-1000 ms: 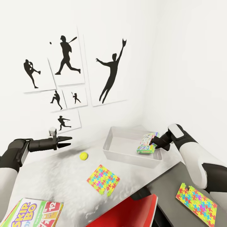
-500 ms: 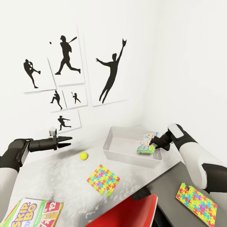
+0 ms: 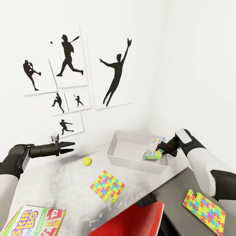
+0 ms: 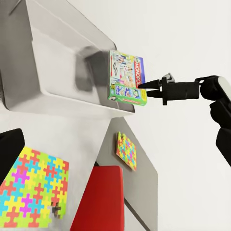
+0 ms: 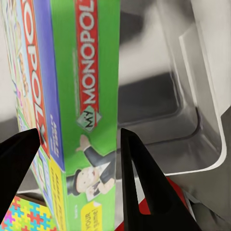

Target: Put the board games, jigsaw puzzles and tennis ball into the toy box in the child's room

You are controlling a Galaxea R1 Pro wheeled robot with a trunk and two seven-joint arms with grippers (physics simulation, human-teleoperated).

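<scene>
My right gripper [image 3: 160, 150] clamped the white-green printed cardboard Monopoly box [image 3: 152, 149] on edge over the smooth light-grey plastic toy box [image 3: 131, 156], at its 3 o'clock wall. My left gripper [image 3: 70, 146] hovered, fingers parted, empty.

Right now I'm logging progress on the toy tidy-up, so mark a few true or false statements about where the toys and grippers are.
1. The right gripper grips the white-green Monopoly board game box over the light-grey toy box. True.
2. The small yellow-green tennis ball lies in the toy box. False: it rests on the pale grey table.
3. The left gripper holds a puzzle. False: it is empty, open.
4. One multicoloured jigsaw puzzle sheet lies on the pale tabletop. True.
</scene>
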